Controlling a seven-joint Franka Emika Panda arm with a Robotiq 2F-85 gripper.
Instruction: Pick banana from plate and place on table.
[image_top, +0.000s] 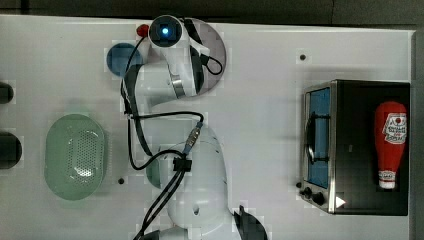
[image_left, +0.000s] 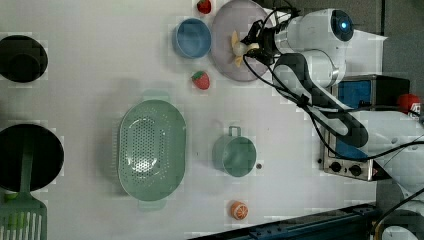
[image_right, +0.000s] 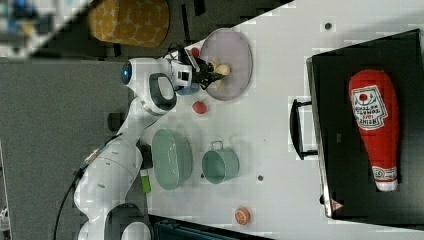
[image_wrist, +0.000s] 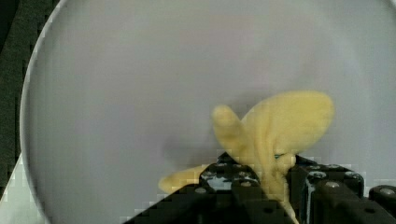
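While the arm reached over the far end of the table (image_left: 100, 75), the gripper (image_wrist: 273, 179) sat low over the plate (image_wrist: 116, 70) with its two dark fingers (image_wrist: 224, 179) pressed in on the banana (image_wrist: 275, 126). Wrist view: yellow peel ran down between the fingers, so the claw read as pinching the banana at the base where the flaps meet, not spread. Whether the squeeze had finished could not be told.

Banana location: on the plate, near the plate's middle, toward the robot's side of it. In the left view the banana (image_left: 240, 48) lay directly at the gripper's (image_left: 256, 46) tip, on the left view's left of the wrist, flaps splayed outward across the plate (image_left: 225, 20). In the right view the banana (image_right: 220, 70) was at the fingertips, gripper (image_right: 207, 74) coming in from the right view's left, plate (image_right: 235, 45) beneath.

Key relation: banana directly under and between the fingers, no offset to correct. One broad flap and one narrower flap pointed away from the claw; a third flap stuck out sideways by the finger.

Judgement: grasp step, early in task; the next move probably needs a straight lift, then a carry to bare table. Risk: soft flap grip could slip.
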